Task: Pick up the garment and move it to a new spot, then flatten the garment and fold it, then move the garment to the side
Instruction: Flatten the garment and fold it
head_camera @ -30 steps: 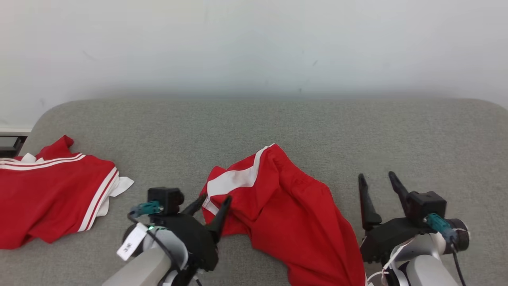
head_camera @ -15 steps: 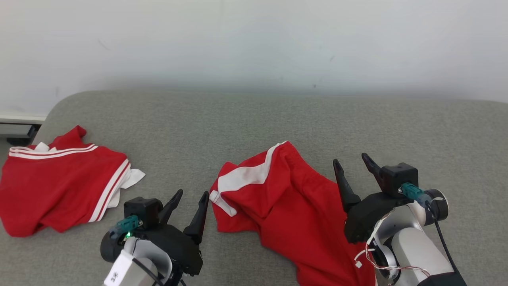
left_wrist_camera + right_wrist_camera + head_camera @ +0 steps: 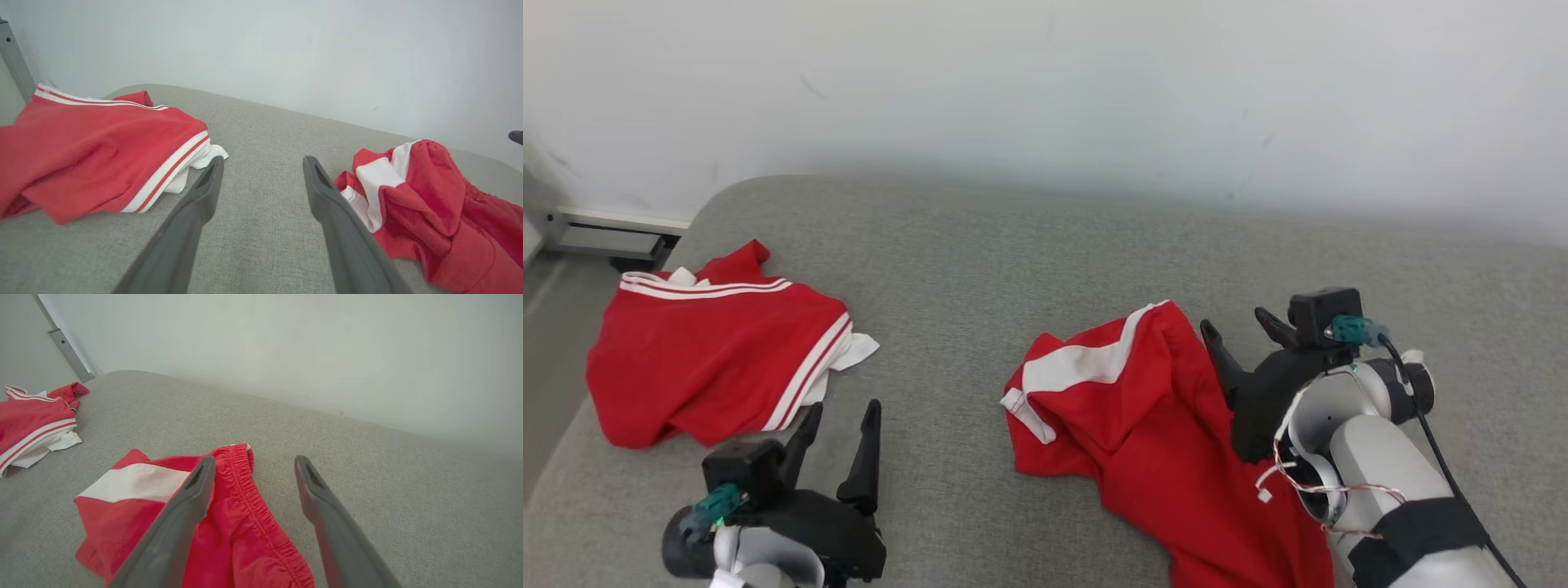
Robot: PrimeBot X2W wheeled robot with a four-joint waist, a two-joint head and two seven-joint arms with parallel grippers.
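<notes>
On the grey cushion (image 3: 1013, 269), a bit right of centre from the head camera: crumpled red garment (image 3: 1143, 425) with a fat white stripe across its upper left part, lying loose and bunched, lower end running off the bottom edge of that view. Not gripped by anything. Right at its right-hand edge, right gripper (image 3: 1235, 320), fingers spread wide apart with nothing between them, pointing away toward the white wall (image 3: 1045, 82). From the right wrist camera: one finger over the gathered elastic waistband, the other over bare cushion (no telling whether in contact with the fabric, too hard to judge from that angle). Down in the lower left of the head view, left gripper (image 3: 843, 407), likewise splayed wide and empty, parked over bare cushion between the two heaps of cloth, closer to the left one. Speaking of which: second red garment (image 3: 719, 359) well apart to the left, near the cushion's rounded corner, thin white stripes along its edges and a bit of white fabric poking out on the side toward the left gripper. Also lying free, no finger on it. Behind that corner, a pale rail (image 3: 613, 237) low on the wall. From the left wrist camera, same story: striped heap on the left, the garment on the right, plain grey weave between the fingers.
</notes>
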